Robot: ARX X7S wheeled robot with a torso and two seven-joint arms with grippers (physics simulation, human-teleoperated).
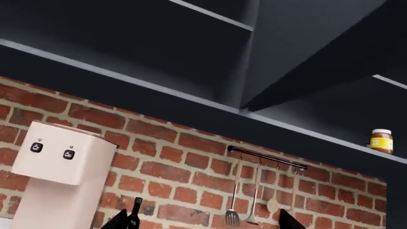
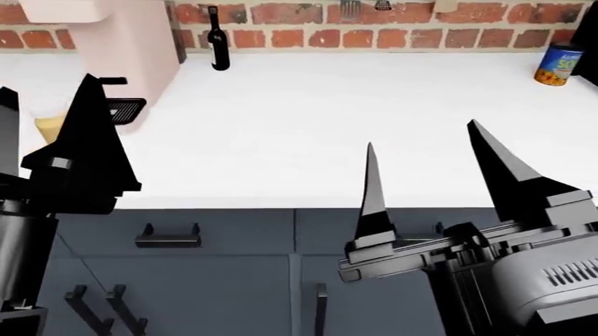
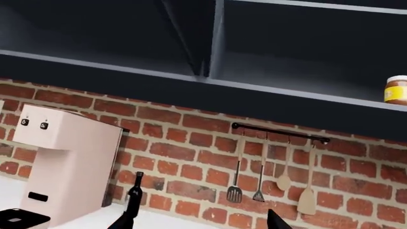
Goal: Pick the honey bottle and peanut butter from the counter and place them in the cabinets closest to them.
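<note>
Both claws hover empty before the white desk: the right claw spread wide, the left claw apart too. Far above the desk, the peanut butter sits on the open cabinet shelf. I cannot see the honey bottle.

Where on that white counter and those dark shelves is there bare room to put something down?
The counter is bare between the pink machine with the dark bottle and the can at the far right. The shelf is bare up to the peanut butter jar. It is crowded near the machine, where a yellow object sits behind the left hand.
</note>
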